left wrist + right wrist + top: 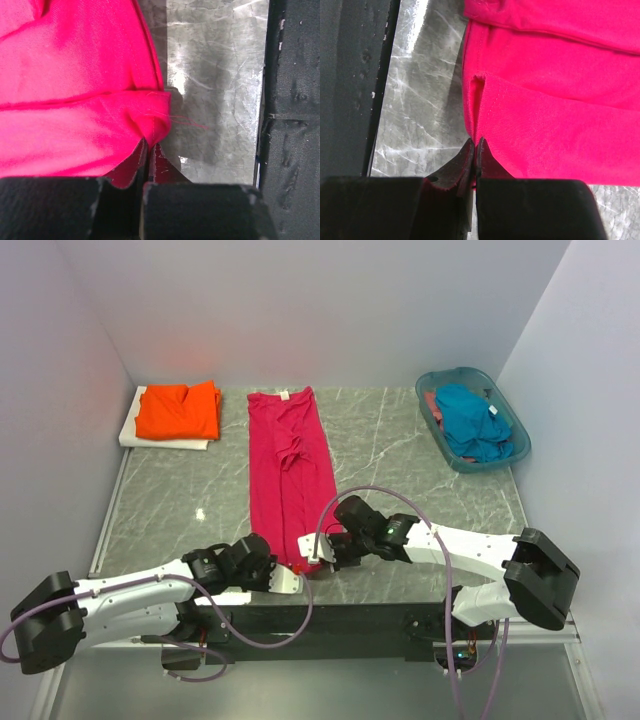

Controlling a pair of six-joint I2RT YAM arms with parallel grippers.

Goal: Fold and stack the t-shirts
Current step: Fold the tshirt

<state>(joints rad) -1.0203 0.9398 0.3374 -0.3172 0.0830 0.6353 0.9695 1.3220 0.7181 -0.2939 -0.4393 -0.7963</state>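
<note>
left gripper (150, 150) is clamping the near hem corner of the red shirt (288, 465), right gripper (475, 147) is pinching the hem beside it; red shirt is lying as a long strip on the table (400, 460), orange shirt (180, 410) is lying folded far left, blue shirt (475, 420) is sitting in the basket (521, 445) far right

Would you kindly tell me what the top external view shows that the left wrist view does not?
Only top external: the folded orange t-shirt, the basket holding the teal-blue t-shirt, and the right gripper at the hem. Only left wrist: the left gripper pinched shut on a hem corner, seen close, with a loose thread. Both: the magenta-red t-shirt and the marble table.
</note>
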